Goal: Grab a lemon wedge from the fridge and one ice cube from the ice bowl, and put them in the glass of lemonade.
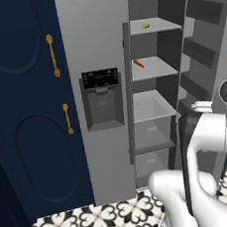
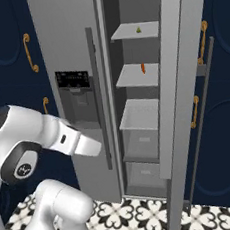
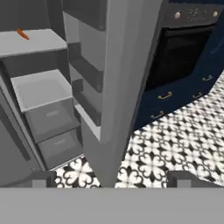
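Grey steel is seen on the fridge (image 1: 107, 151), whose right door (image 2: 171, 81) is swung wide, its edge turned toward the arm, while the left door with the black dispenser panel (image 1: 100, 78) is shut. Open room is left between the open door's inner bins (image 1: 198, 51) and the shelf fronts. The lemon wedge (image 1: 146, 25) is found on the top shelf (image 1: 155, 27), toward its middle and clear of the edges; in the right base view it (image 2: 139, 30) is seen in the same place. One shelf lower, an orange carrot (image 1: 137, 63) lies near the left side of that shelf, and it (image 3: 22, 34) is also caught in the hand view. Below are two clear drawers (image 2: 142, 144).

The gripper (image 3: 109, 179) is held low, beside the open door's edge, above patterned floor tiles (image 3: 175, 148); its fingertips (image 3: 43, 178) are set wide apart, with nothing between them. Navy cabinets (image 1: 23, 96) with gold handles flank the fridge, and an oven (image 3: 183, 48) stands beyond the door.
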